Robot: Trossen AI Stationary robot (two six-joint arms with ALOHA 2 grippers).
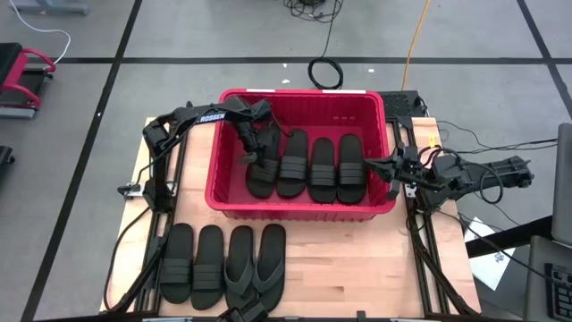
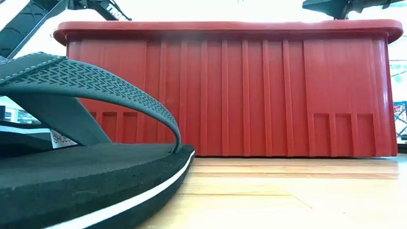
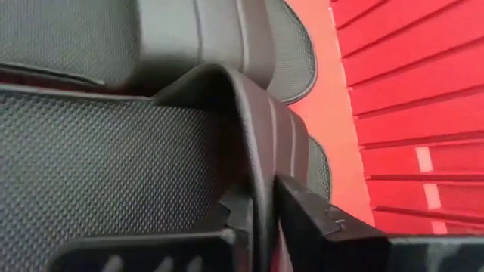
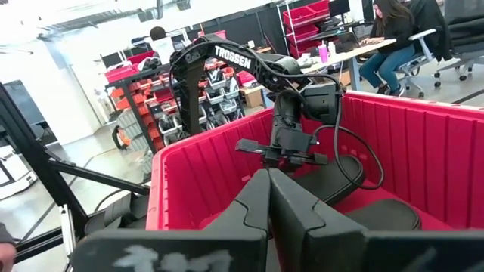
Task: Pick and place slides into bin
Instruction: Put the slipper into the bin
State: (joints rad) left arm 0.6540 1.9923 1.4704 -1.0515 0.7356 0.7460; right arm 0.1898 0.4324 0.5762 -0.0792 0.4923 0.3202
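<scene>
High view, largest thing first: the wooden table (image 1: 357, 268) carries the red bin (image 1: 234, 192) on its far half, and everything else is placed from that bin. Inside the bin four black band-strap slides lie side by side, toes toward the near wall: the leftmost slide (image 1: 262, 177), then a second slide (image 1: 293, 164), a third slide (image 1: 323, 168) and a fourth slide (image 1: 351, 167) nearest the bin's right wall. On the table just in front of the bin, toward its left end, four more lie in a row: two band-strap slides (image 1: 178, 261) (image 1: 209, 265) and two flip-flops (image 1: 239, 259) (image 1: 269, 262); in the low view one flip-flop (image 2: 82, 165) fills the foreground with the bin's ribbed front wall (image 2: 254, 95) behind it.

The left arm (image 1: 183, 121) reaches over the bin's left rim, and the left gripper (image 1: 254, 148) is down inside the bin on the leftmost slide. In the left wrist view its fingers (image 3: 318, 227) stand on either side of that slide's strap (image 3: 253, 136), close against it; I cannot tell whether they are gripping it or have let go.

The right arm (image 1: 483, 174) waits outside the bin's right wall, with the right gripper (image 1: 386, 165) at the rim, its fingers (image 4: 302, 211) pressed together and holding nothing.
</scene>
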